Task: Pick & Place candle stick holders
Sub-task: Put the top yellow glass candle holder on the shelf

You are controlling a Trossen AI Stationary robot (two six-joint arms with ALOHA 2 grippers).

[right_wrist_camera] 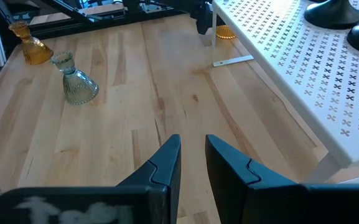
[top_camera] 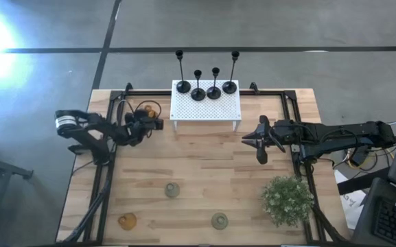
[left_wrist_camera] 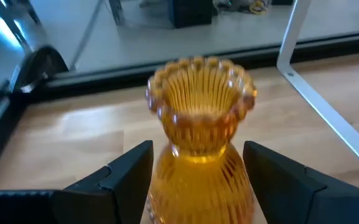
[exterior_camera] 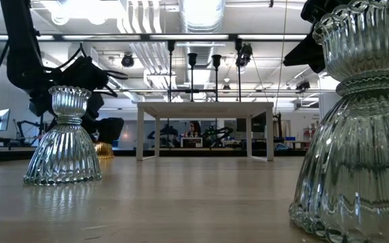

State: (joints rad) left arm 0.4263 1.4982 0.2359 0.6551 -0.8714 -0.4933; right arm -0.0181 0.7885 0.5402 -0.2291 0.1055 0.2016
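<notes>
1. Left gripper (left_wrist_camera: pixel 195 180) about half open, fingers either side of amber holder (left_wrist_camera: pixel 199 134), nothing pinched; it stands by the rack's (top_camera: pixel 206 106) left end.
2. Right gripper (right_wrist_camera: pixel 191 163) narrow, empty, waiting right of rack.
3. Four black holders (top_camera: pixel 205 88) on rack, so likely amber goes there too.
4. Rack leg close to approach; plant (top_camera: pixel 287 199) clear.
</notes>
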